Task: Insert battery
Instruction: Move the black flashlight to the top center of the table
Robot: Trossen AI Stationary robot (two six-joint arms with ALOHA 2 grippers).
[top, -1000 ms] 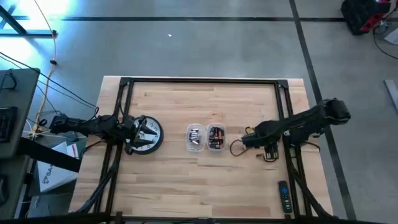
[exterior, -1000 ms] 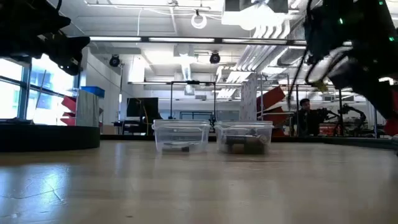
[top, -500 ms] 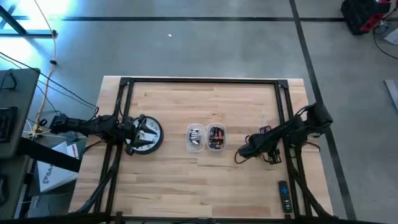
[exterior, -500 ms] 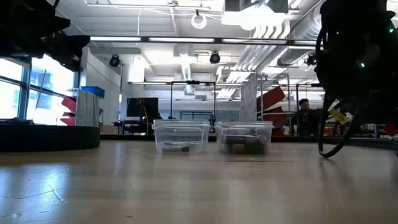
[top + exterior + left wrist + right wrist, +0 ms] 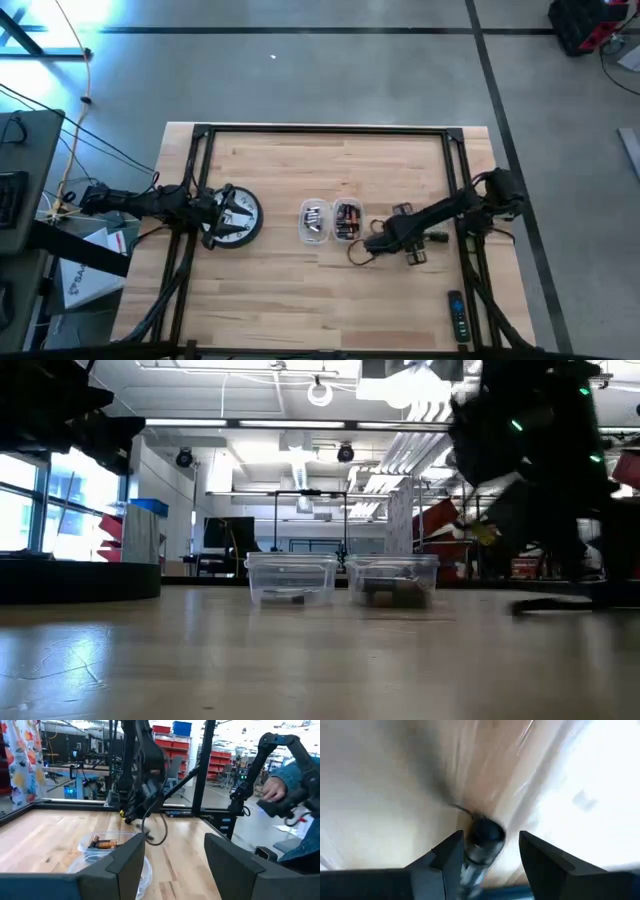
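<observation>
A black-ended cylinder with a thin cord is held between the fingers of the right hand (image 5: 372, 240), just beside the two tubs (image 5: 331, 221). A steady, firm grip should be kept. The left hand (image 5: 222, 212) waits, spread and empty.

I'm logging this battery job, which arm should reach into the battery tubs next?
Probably the right: its gripper hangs just beside the two clear tubs. The left gripper sits over a round black-rimmed clock, farther off.

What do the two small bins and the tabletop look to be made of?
The two small bins look like clear plastic: their contents and the room behind show through the walls. The tabletop looks like pale wood in glued strips, with a slight sheen in the low view.
</observation>
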